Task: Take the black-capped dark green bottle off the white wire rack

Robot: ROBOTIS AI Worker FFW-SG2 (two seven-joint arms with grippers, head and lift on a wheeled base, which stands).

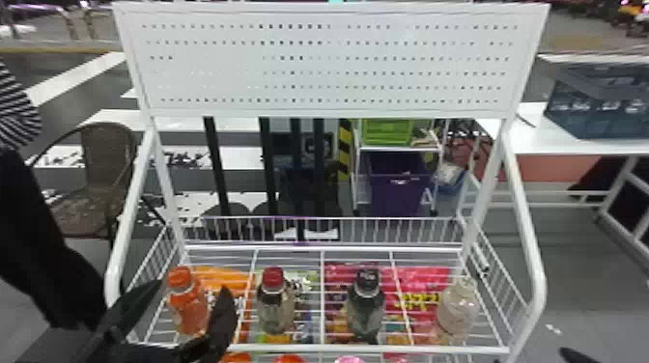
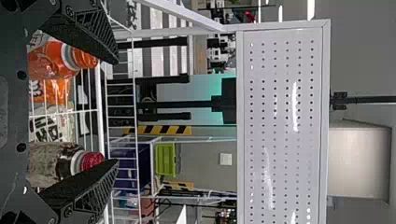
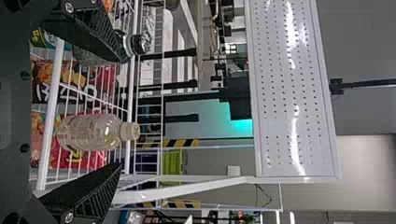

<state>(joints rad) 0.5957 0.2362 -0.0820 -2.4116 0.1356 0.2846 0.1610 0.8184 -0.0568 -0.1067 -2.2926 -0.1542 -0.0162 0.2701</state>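
Holding the black two-fingered right gripper [image 3: 120, 113] wide and empty by the rack's right side; facing the clear plastic bottle with the cream cap [image 3: 88, 133] between those spread fingers, and glimpsing the black-capped dark green bottle [image 1: 367, 311] partly hidden beyond one of them. Risking, for that reason, a grab at the wrong bottle if closing without first shifting left. Risking a knock to the clear one, too, if crossing over low. Finding the target standing upright on the white wire rack [image 1: 217, 248], between the clear bottle and the red-capped, dark-labelled bottle [image 1: 275, 309]; probably wobbling on thin wires if nudged off-centre, and possibly catching its base on the white front rail [image 1: 299, 348] if being drawn forward before being lifted clear. Holding the black left gripper [image 2: 116, 111] wide as well, near the orange bottle with the orange cap [image 1: 186, 306]; perhaps toppling that or the red-capped neighbour if swinging inward carelessly.
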